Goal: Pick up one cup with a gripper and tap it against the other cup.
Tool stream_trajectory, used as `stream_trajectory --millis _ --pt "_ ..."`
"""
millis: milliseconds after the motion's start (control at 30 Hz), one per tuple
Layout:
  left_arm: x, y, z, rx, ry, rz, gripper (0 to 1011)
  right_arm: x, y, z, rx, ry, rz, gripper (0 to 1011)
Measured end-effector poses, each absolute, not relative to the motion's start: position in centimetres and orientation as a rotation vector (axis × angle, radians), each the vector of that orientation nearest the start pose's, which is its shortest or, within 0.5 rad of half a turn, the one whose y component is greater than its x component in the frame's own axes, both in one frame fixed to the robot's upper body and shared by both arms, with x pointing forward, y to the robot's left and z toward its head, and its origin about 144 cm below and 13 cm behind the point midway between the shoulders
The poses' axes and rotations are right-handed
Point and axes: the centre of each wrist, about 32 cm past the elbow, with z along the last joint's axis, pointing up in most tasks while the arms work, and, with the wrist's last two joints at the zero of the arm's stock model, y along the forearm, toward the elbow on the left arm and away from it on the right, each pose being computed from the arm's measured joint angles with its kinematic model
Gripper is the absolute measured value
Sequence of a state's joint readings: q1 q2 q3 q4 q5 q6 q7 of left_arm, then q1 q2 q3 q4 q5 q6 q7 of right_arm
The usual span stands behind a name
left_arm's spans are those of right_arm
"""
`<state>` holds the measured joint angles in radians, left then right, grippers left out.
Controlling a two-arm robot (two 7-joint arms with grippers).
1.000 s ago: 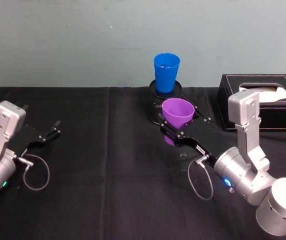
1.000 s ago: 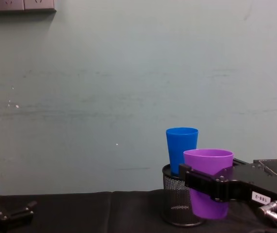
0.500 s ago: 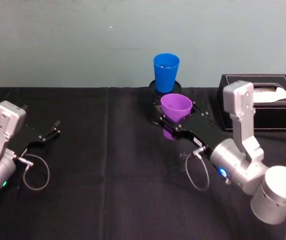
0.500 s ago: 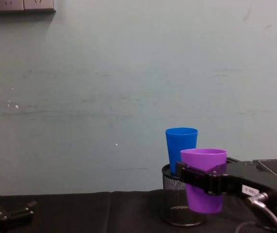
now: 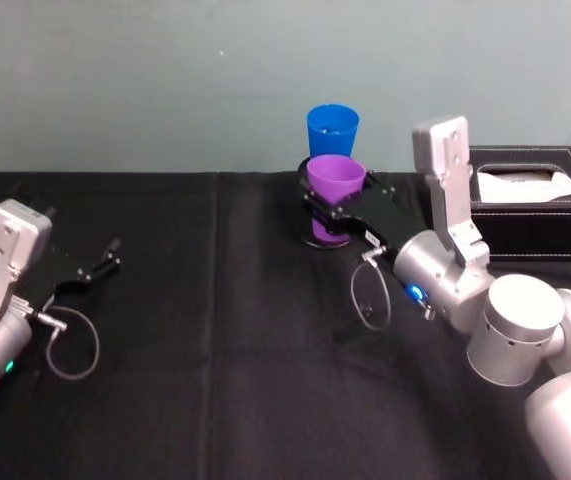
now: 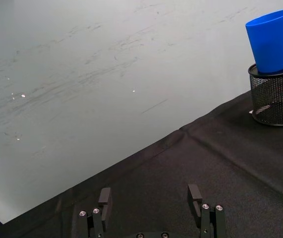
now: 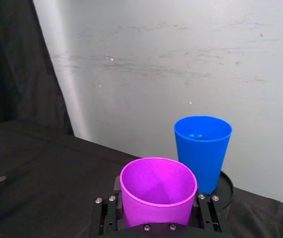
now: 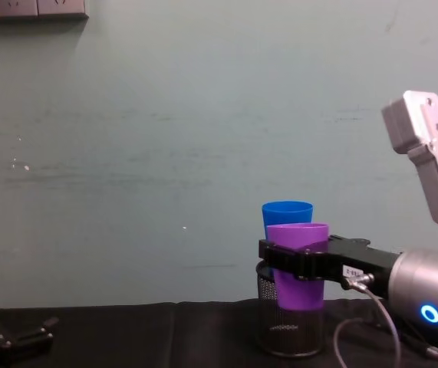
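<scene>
The purple cup (image 5: 334,178) is held upright off the table, my right gripper (image 5: 336,200) shut on its sides. In the right wrist view the purple cup (image 7: 157,195) sits between the two black fingers (image 7: 105,214). Just behind it the blue cup (image 5: 332,130) stands on a black mesh holder (image 8: 278,337). From the chest, the purple cup (image 8: 298,268) overlaps the blue cup (image 8: 286,211) and the holder; I cannot tell whether the cups touch. My left gripper (image 5: 100,266) rests open on the table at the far left, its fingers (image 6: 104,197) apart with nothing between them.
A black tissue box (image 5: 537,196) stands at the back right, behind my right arm. A black cloth (image 5: 205,330) covers the table. A grey-green wall (image 8: 165,138) rises just behind the mesh holder (image 6: 275,99).
My right gripper has carried the purple cup away from me and leftward, close up against the blue cup and its holder. The left arm has not moved.
</scene>
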<state>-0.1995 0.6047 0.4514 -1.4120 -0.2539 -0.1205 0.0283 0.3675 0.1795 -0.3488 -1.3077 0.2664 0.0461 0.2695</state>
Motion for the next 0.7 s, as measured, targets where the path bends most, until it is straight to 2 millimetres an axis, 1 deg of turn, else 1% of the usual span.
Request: stream_trajectory --millis 200,700 --pt "48.9 31.0 114.0 0.304 -0.285 1.248 1000 56.2 -18.7 118.0 -0.028 0.005 -1.034 734" --pt "48.9 31.0 114.0 0.304 -0.285 1.248 1000 57.4 -19.0 118.1 -0.036 -0.004 -1.068 734"
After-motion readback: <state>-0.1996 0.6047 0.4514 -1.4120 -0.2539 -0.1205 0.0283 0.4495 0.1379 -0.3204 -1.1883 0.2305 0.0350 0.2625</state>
